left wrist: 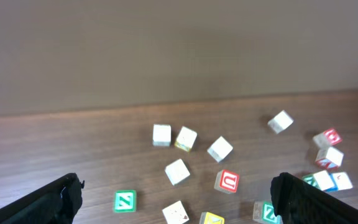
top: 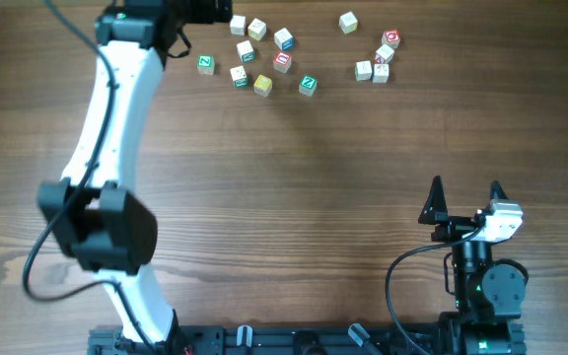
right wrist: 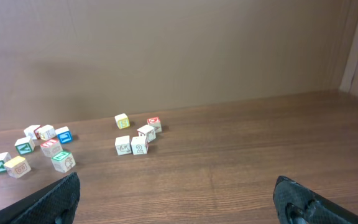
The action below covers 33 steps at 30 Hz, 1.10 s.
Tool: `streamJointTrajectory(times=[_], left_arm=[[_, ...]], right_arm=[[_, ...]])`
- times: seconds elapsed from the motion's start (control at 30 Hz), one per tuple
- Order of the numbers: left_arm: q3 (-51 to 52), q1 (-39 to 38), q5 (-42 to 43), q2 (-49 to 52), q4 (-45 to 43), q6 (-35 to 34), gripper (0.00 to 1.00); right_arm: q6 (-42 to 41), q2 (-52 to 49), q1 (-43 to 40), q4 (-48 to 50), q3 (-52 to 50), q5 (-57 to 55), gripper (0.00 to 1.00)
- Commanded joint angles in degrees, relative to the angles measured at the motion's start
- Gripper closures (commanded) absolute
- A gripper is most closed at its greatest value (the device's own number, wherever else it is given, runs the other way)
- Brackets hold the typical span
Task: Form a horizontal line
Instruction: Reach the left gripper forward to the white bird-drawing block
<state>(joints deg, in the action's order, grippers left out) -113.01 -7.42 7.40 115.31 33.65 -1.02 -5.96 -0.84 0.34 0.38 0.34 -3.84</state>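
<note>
Left gripper [left wrist: 176, 182] and right gripper [top: 466, 183] both wide, empty; small pale wooden letter cubes [top: 283, 38] scattered along frame top, horizontal line unformed, one cube pair [top: 364, 70] upper right seemingly touching.

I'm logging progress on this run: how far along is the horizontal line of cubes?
Barely started. Done: nothing lined up; the cubes lie scattered at the far side, only a white pair side by side. In hand: nothing; the left tool hangs open over the scatter, the right tool sits open far from it. Left: the whole row.
</note>
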Motion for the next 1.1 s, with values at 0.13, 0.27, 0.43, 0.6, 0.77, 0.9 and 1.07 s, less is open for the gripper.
streamJointTrajectory(times=[0.13, 0.27, 0.43, 0.6, 0.77, 0.9, 1.07], left_arm=[[-1.6, -0.96, 4.37, 12.66, -2.8, -2.91, 0.0], [-1.53, -1.4, 6.34, 16.2, -2.38, -2.93, 0.0], [-1.53, -2.08, 8.5, 16.63, -2.08, -2.93, 0.0], [-1.53, -2.75, 8.24, 17.73, -4.48, -4.0, 0.0], [-1.53, -3.37, 6.03, 22.84, -6.29, -4.22, 0.0], [-1.53, -3.85, 5.99, 26.58, -11.17, -4.22, 0.0], [-1.53, -3.93, -1.88, 28.11, -14.05, -7.02, 0.0]], right_arm=[[-0.2, 0.24, 0.35, 0.22, -0.04, 0.92, 0.0], [-0.2, 0.24, 0.35, 0.2, -0.04, 0.92, 0.0], [-0.2, 0.24, 0.35, 0.2, -0.04, 0.92, 0.0], [-0.17, 0.24, 0.35, 0.2, -0.04, 0.92, 0.0], [-0.2, 0.24, 0.35, 0.2, -0.04, 0.92, 0.0], [-0.17, 0.24, 0.35, 0.2, -0.04, 0.92, 0.0], [-0.22, 0.24, 0.35, 0.2, -0.04, 0.92, 0.0]])
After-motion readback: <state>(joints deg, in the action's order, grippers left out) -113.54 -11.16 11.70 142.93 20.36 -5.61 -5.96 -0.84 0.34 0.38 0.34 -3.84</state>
